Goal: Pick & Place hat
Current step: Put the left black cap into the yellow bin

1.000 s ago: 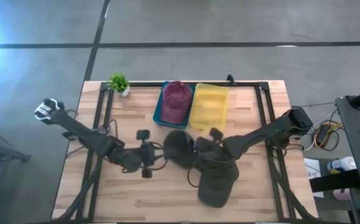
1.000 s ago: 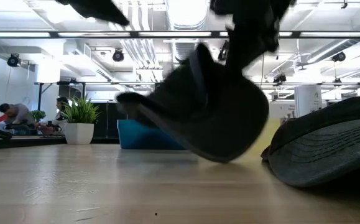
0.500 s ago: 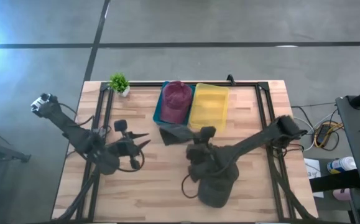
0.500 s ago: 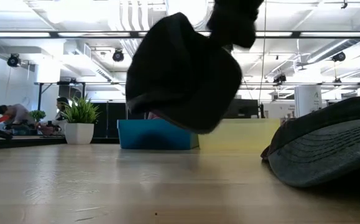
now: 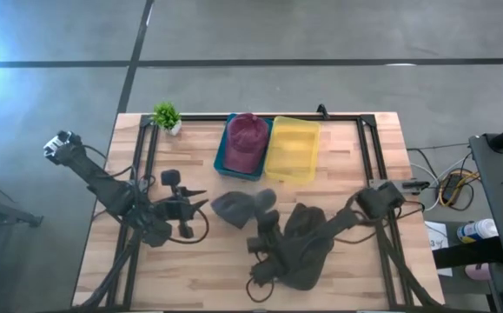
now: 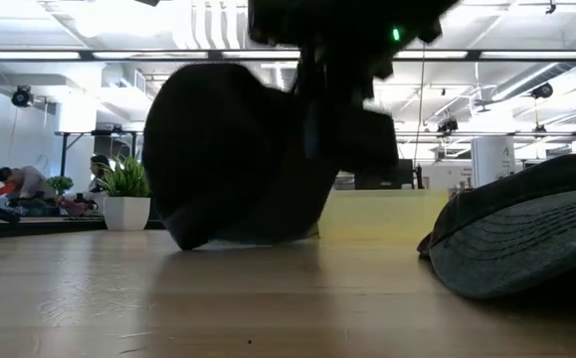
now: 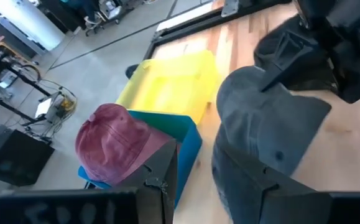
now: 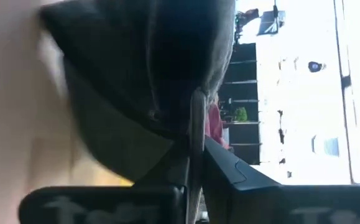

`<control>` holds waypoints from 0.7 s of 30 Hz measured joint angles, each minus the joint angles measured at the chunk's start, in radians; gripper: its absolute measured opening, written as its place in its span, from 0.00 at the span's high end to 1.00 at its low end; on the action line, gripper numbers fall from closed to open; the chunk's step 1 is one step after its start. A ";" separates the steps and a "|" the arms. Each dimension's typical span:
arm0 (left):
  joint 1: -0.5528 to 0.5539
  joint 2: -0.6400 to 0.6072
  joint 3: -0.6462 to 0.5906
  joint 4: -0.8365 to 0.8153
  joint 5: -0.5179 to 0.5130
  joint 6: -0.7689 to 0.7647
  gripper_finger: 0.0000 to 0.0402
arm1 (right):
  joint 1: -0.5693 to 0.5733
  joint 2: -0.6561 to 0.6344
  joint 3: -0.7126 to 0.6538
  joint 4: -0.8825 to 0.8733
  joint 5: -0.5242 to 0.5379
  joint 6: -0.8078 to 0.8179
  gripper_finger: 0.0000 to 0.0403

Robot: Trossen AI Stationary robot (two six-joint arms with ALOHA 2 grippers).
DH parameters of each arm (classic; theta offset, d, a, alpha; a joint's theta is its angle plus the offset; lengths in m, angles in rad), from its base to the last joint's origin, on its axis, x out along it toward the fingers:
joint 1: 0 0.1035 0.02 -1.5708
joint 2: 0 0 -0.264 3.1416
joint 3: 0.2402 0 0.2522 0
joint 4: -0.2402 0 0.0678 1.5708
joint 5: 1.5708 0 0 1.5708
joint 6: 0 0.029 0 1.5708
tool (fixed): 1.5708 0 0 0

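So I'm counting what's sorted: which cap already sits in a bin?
The red cap, in the blue bin. The grey cap hangs from the right claw; another lies on the table.

Bare table beside hat pile

A small green potted plant is standing near the far left corner of the light wooden tabletop; in the low view the plant is sitting in a white pot. A black metal frame is running along the tabletop's far edge and down both sides. Grey concrete floor is surrounding the tabletop, with dark lines crossing it. Cables are lying on the floor to the right, beside a dark stand. In the room beyond, a person is sitting bent over at the far left. Ceiling lights and ducting are showing overhead.
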 joint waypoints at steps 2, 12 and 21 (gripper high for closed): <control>0.000 0.000 0.000 -0.006 0.019 -0.002 0.73 | 0.013 0.032 0.014 0.000 0.002 0.007 0.92; 0.001 0.002 -0.019 -0.017 0.072 -0.034 0.73 | 0.056 0.034 0.042 0.000 -0.245 0.155 0.80; 0.010 0.002 -0.019 -0.016 0.085 -0.047 0.73 | 0.082 0.027 0.041 0.013 -0.415 0.292 0.66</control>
